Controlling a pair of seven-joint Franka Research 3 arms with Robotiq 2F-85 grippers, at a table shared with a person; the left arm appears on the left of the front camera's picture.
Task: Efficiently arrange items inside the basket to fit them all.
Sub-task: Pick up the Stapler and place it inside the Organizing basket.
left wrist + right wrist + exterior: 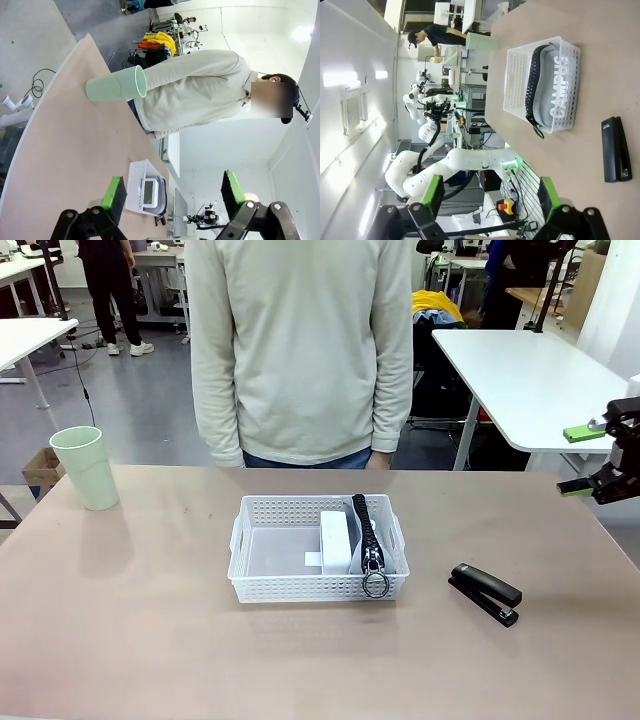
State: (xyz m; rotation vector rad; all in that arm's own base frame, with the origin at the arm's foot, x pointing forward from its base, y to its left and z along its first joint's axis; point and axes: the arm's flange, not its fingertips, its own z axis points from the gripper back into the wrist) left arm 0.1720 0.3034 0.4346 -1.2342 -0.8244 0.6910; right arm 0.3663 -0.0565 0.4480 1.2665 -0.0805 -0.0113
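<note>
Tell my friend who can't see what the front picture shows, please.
A white basket on a table holds a small white box and a grey zip pouch on its edge. A black stapler lies to its right, a green cup stands far left, a person stands behind the table. The right gripper hangs open at the picture's edge.

View is rolled, so the tan desk [60,150] runs up the frame. The left end effector [172,182] sits at the bottom edge with its jaws spread wide. Nothing lies between the green pads [114,192]. The pale green cup [117,86] stands on the desk near its far edge, mouth away from the surface and well apart from the basket [134,192]. The basket rests farther along the desk, seen between the pads. The small white box [149,191] sits inside it. A person [195,92] in a pale sweatshirt stands at the far edge, just behind the cup. A dark shape beyond the basket is too small to identify.
</note>
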